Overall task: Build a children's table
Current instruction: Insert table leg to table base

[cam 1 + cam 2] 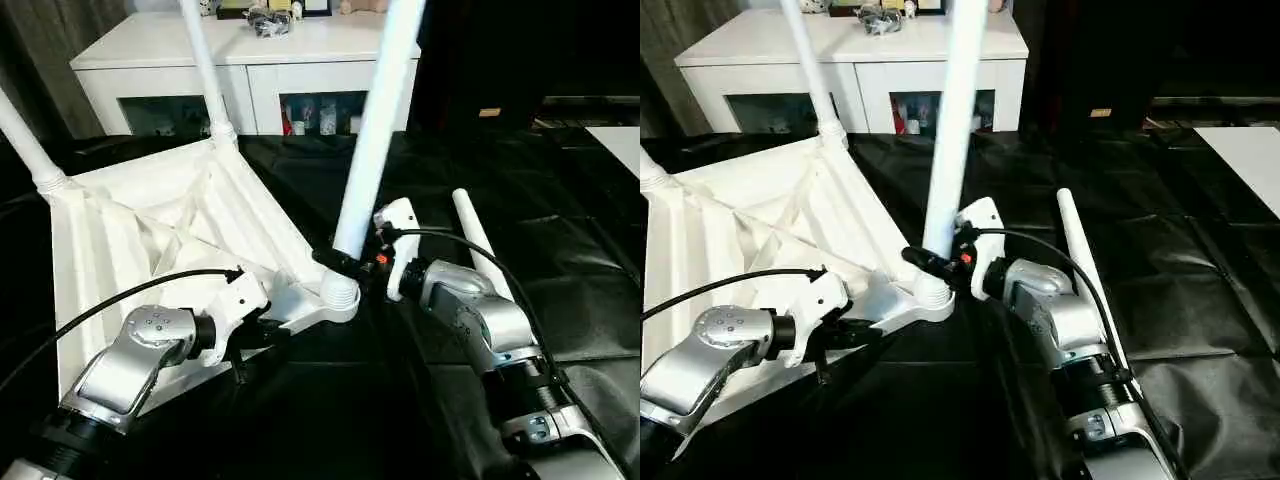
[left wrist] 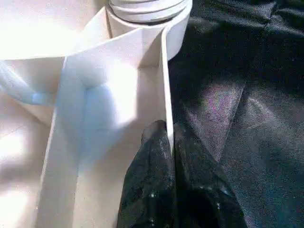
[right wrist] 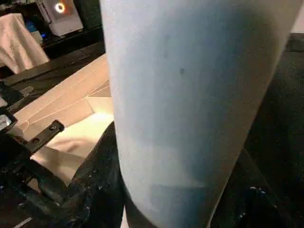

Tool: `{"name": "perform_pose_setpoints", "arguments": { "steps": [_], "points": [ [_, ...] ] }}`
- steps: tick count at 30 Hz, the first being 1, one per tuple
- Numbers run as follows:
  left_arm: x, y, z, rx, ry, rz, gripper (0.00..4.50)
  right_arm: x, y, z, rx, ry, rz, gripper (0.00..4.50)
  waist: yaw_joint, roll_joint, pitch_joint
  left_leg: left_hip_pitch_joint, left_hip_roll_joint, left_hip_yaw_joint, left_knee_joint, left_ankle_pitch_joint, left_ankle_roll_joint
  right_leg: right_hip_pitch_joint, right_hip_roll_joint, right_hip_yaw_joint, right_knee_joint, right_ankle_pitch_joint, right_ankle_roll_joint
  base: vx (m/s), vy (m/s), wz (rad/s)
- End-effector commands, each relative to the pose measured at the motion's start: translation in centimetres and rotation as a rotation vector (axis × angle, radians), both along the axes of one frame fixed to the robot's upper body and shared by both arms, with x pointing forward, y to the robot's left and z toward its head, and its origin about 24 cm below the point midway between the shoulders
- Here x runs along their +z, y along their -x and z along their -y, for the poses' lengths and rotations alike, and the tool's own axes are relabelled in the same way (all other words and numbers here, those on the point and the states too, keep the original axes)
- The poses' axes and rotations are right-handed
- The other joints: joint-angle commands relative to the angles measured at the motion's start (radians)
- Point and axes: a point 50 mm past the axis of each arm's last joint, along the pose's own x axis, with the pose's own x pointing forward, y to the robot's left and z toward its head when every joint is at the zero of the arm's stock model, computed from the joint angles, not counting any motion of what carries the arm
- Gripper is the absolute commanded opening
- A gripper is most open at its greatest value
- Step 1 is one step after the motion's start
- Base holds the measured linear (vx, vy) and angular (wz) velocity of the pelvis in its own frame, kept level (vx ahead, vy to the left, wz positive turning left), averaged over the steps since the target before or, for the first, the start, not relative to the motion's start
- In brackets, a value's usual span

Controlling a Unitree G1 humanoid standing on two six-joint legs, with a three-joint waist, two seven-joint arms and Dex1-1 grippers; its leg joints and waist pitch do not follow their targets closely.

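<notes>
Your table [image 1: 150,230] lies upside down at centre left on the black cloth [image 1: 520,200]. Your left gripper [image 2: 167,142] is pinched together on its rim; your right gripper [image 1: 352,268] is clamped around the near leg [image 1: 375,140] just above its socket.

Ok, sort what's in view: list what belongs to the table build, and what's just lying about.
Part of the build:
- upturned table top, its rim pinched by the left gripper
- near corner leg, gripped by the right gripper
- two fitted legs
- loose leg on the black cloth

Just lying about:
- white cabinet
- clutter on it
</notes>
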Motion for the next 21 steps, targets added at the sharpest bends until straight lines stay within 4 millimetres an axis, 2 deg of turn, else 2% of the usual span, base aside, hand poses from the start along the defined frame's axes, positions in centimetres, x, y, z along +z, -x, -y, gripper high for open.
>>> {"name": "perform_pose_setpoints", "arguments": {
  "steps": [1,3,4,6,12,21],
  "points": [
    [0.5,-0.1,0.8,-0.041,0.065,0.031,0.0,-1.0,0.2,0.4,-0.029,-0.005,-0.028,1.84,-0.012,-0.005,-0.052,0.025,0.054,-0.022,-0.084,-0.25,-0.031,0.013,-0.072,0.038,-0.092,-0.196,-0.18,0.0,0.0,0.0],
    [0.5,-0.1,0.8,-0.04,0.064,0.031,0.0,-1.3,0.3,0.6,-0.04,-0.005,-0.03,1.84,-0.013,-0.006,-0.051,0.026,0.055,-0.022,-0.085,-0.26,-0.032,0.012,-0.071,0.038,-0.093,-0.21,-0.179,0.0,0.0,0.0],
    [0.5,-0.1,0.8,-0.039,0.065,0.032,0.0,-1.5,0.3,0.7,-0.051,-0.005,-0.031,1.84,-0.011,0.005,-0.051,0.027,0.055,-0.023,-0.085,-0.268,-0.035,0.011,-0.073,0.038,-0.093,-0.218,-0.178,0.0,0.0,0.0],
    [0.5,-0.2,0.8,-0.038,0.064,0.033,0.0,-1.7,0.2,0.9,-0.069,0.002,-0.026,1.84,-0.014,-0.001,-0.051,0.028,0.055,-0.022,-0.086,-0.282,-0.038,0.01,-0.072,0.038,-0.096,-0.227,-0.178,0.0,0.0,0.0],
    [0.6,-0.4,0.8,-0.03,0.063,0.042,0.0,-2.0,0.5,1.3,-0.099,0.093,0.052,1.84,-0.015,0.002,-0.048,0.029,0.056,-0.024,-0.089,-0.306,-0.04,0.008,-0.074,0.04,-0.102,-0.283,-0.166,0.0,0.0,0.0],
    [0.6,-0.6,0.9,-0.023,0.06,0.053,0.0,-2.4,1.8,0.5,-0.025,0.253,0.11,1.84,-0.014,0.002,-0.046,0.028,0.056,-0.025,-0.092,-0.317,-0.042,0.004,-0.071,0.042,-0.104,-0.289,-0.148,0.0,0.0,0.0]
  ]
}}
